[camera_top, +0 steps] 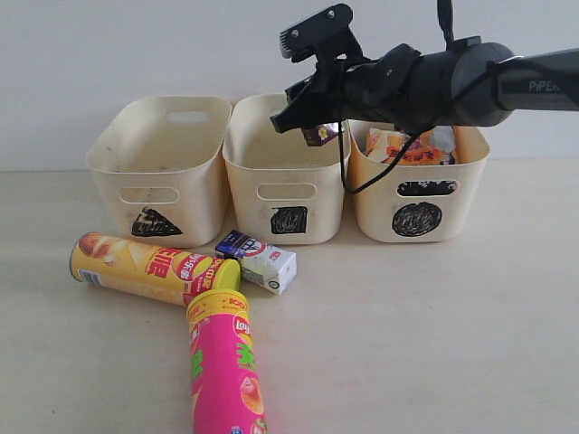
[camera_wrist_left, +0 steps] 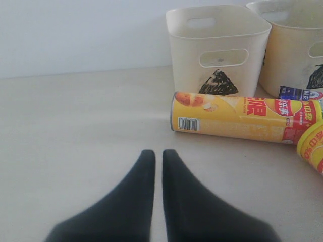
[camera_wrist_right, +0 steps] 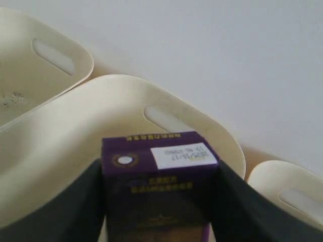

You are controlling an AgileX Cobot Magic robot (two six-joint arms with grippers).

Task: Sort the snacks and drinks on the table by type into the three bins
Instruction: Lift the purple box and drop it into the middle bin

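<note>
My right gripper [camera_top: 308,116] is shut on the purple carton [camera_wrist_right: 159,181], holding it over the middle bin [camera_top: 283,167], the one marked with a square. The purple carton [camera_top: 320,135] shows just under the fingers. The yellow chip tube [camera_top: 149,268] and the pink chip tube [camera_top: 226,366] lie on the table [camera_top: 434,316] with the blue-white carton [camera_top: 258,260] beside them. Foil bags [camera_top: 412,146] lie in the circle bin [camera_top: 418,185]. The triangle bin [camera_top: 163,167] stands on the left. My left gripper [camera_wrist_left: 154,154] is shut and empty, high over the table, short of the yellow tube [camera_wrist_left: 242,117].
A white wall rises right behind the bins. The right arm [camera_top: 470,81] reaches in from the right above the circle bin, with a cable hanging in front of it. In the left wrist view the triangle bin [camera_wrist_left: 217,48] stands behind the yellow tube.
</note>
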